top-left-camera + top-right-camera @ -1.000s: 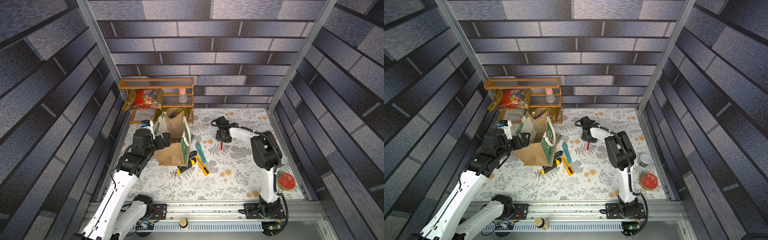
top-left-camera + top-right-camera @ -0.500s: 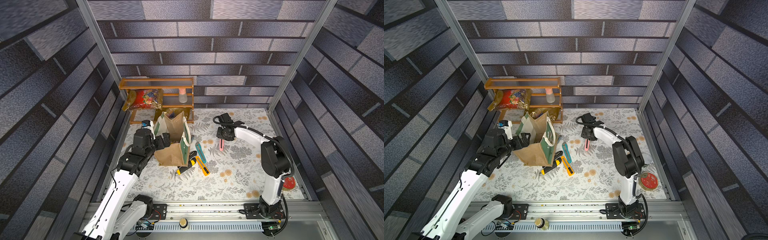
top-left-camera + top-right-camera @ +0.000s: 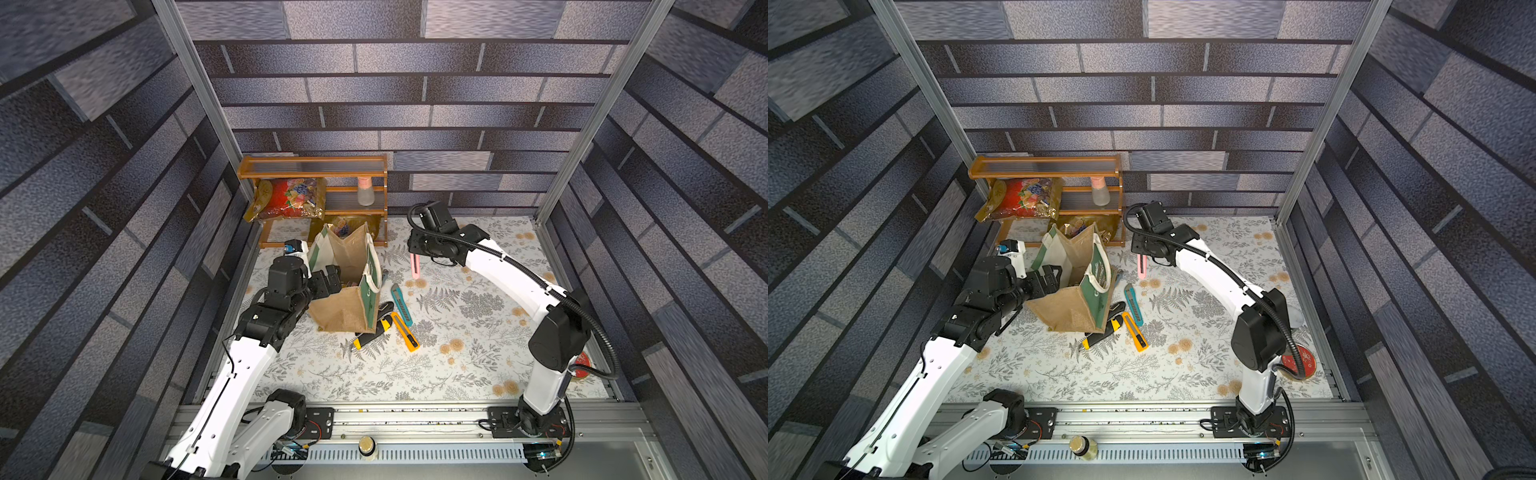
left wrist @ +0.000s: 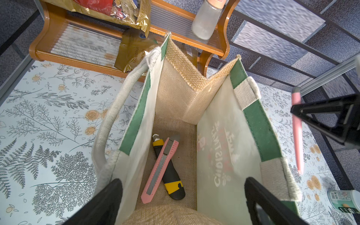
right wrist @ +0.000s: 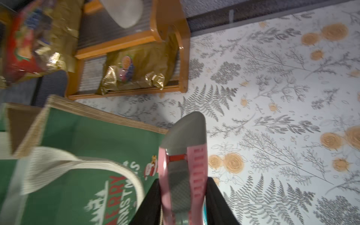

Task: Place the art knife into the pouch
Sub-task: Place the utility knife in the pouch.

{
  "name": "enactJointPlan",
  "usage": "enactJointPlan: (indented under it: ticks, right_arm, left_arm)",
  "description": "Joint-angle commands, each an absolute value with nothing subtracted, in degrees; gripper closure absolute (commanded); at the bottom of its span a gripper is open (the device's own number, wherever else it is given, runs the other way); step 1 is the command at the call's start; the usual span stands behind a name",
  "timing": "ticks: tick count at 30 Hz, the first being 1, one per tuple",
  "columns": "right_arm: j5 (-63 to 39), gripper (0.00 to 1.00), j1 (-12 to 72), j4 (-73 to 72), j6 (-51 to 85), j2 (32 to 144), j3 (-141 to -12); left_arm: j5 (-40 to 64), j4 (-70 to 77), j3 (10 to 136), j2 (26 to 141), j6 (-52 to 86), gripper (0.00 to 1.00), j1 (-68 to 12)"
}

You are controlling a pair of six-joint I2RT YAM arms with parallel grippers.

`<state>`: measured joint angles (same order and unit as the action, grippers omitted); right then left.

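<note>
At the far-left rear, wooden shelf (image 3: 311, 160): is standing against the wall, carrying a red-and-gold foil bag (image 3: 291, 199) and a pink-capped bottle (image 3: 365, 195); a second gold foil bag (image 5: 136, 74) is lying on its lowest level.
Left gripper (image 3: 328, 281): is reaching to the pouch's near end with its jaws spread wide. One finger is showing at each side of the pouch in the left wrist view. It is grasping nothing, and whether the fingers are touching the fabric cannot be told.
Pouch (image 3: 353, 307): is standing upright on the floral mat (image 3: 457, 357) just in front of the shelf. Its mouth is gaping and its green front panel is facing the right arm.
Inside the pouch: a spare pink knife (image 4: 160, 169) is lying across a black-and-yellow knife (image 4: 172, 179) on the burlap floor.
Loose cutters: a yellow-handled cutter (image 3: 370, 334), a teal cutter (image 3: 402, 304) and an orange cutter (image 3: 405, 331) are lying on the mat just beside the pouch's front.
Art knife (image 5: 184, 155): is hanging down outside the pouch, above the mat, to the right of the green panel and apart from it.
Right gripper (image 3: 414, 252): is clenching the art knife, one finger pressing on each side of its pink body.
Red-lidded jar (image 3: 1298, 361): is sitting at the mat's right edge, partly behind the right arm.
</note>
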<state>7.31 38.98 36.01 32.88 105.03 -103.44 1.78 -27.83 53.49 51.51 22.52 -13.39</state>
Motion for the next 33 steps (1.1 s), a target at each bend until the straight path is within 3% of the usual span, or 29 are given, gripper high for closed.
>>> enactJointPlan:
  ticks: [1,23,24,30,33]
  right_arm:
    - [4.24,0.80,40.86,38.00,32.28,104.34,-108.58]
    - [-4.52,0.81,50.57,45.34,34.61,127.04,-143.91]
    - [-4.92,0.77,50.77,45.71,34.70,127.88,-144.63]
    - [-4.70,0.29,50.81,51.27,32.39,130.50,-151.30]
    - [-0.16,0.18,50.82,53.13,30.22,128.46,-151.53]
  left_arm:
    - [3.29,-28.10,53.37,51.99,23.11,0.00,-13.19]
    - [2.70,-27.81,52.82,50.10,23.03,0.00,-13.08]
    - [2.58,-27.86,52.78,49.94,23.02,0.00,-13.10]
    - [2.49,-27.83,52.71,49.39,22.94,0.00,-12.98]
    - [2.64,-27.92,52.88,49.39,22.94,0.00,-12.97]
